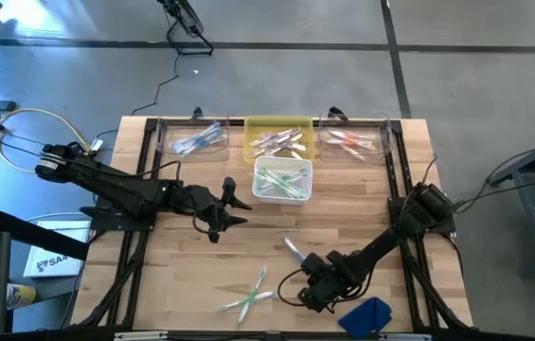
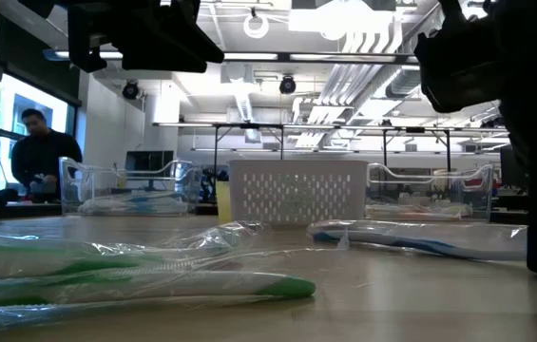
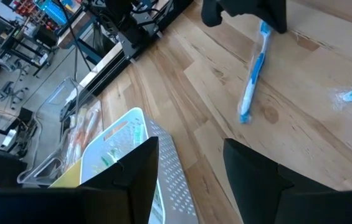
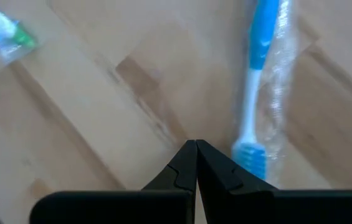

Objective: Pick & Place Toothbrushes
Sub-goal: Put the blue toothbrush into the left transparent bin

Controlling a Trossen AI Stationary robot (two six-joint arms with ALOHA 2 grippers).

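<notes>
Near table front: right gripper [image 1: 312, 289] fingers closed, empty, beside blue toothbrush [image 1: 294, 251] | left gripper [image 1: 232, 202] open by white basket [image 1: 282, 180] holding green toothbrushes [image 1: 284, 181]

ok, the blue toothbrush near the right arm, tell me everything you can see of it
The blue toothbrush has a blue-and-white plastic handle and blue bristles, and it is sealed in a clear crinkly wrapper. It lies flat and loose on the wooden table, alone and apart from the green ones. The shut right pincer sits just beside its bristle end; whether they touch is unclear.
</notes>
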